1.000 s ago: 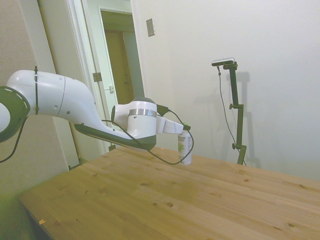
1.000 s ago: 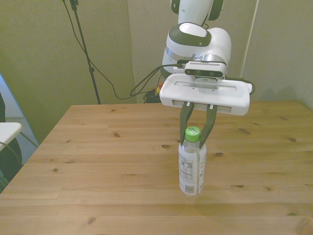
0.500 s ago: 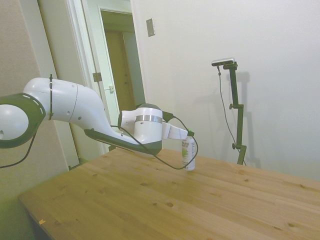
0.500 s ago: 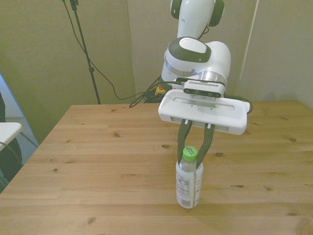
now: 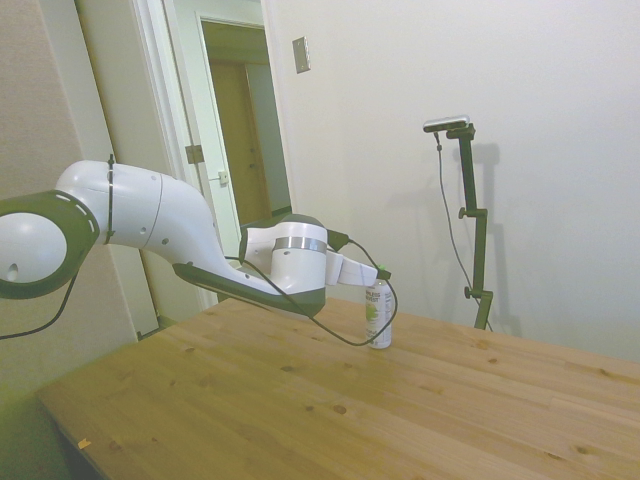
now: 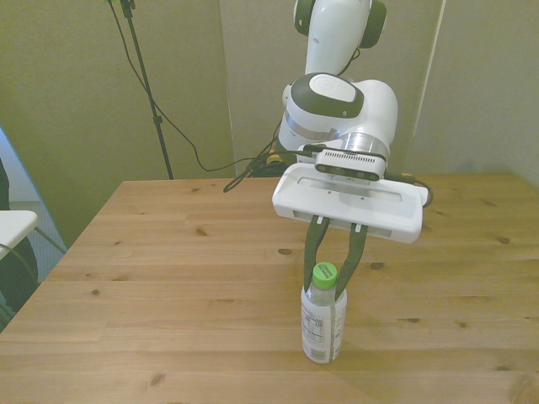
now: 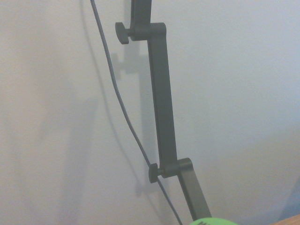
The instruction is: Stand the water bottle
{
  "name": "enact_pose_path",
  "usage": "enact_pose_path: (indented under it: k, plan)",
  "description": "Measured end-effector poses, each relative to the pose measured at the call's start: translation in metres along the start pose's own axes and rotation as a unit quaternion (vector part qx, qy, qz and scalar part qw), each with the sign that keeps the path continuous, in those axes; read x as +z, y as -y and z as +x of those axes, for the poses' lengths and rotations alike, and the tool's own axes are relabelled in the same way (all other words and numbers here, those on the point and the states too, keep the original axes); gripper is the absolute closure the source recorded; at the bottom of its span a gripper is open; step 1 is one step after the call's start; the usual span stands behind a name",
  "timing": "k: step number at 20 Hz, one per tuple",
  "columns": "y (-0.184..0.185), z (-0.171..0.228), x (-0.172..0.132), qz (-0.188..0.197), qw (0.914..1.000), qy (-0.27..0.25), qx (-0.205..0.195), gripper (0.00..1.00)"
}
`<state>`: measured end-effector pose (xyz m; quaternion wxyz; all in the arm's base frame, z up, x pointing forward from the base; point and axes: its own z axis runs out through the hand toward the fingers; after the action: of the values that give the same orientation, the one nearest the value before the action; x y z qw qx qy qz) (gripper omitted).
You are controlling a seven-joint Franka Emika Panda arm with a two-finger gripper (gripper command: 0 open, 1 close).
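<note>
The water bottle [image 6: 324, 316] stands upright on the bench [image 6: 168, 278], its long axis vertical. The end effector [image 6: 326, 278] grips its neck mostly from the side.

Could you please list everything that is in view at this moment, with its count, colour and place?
water bottle: one, clear plastic with a green cap and a white label, upright on the table near its front edge in the front view, its neck between the gripper's fingers.
table: one, light wood with dark knots, filling the lower part of both wide views.
door: one, brownish, seen through a white-framed doorway behind the table in the side view.
wall plate: one, grey, high on the white wall beside the doorway.
arm: one, white with dark joints, reaching in from the side view's left.
gripper: one, white body with dark fingers, closed on the bottle just below the cap.
</note>
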<state>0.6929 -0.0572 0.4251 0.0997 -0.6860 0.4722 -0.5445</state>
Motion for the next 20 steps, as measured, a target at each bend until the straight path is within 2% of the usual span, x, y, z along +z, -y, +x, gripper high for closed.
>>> enact_pose_path:
  k: [20]
  plan:
    - [-0.013, -0.002, -0.004, -0.012, 0.9999, 0.007, 0.002, 0.0]
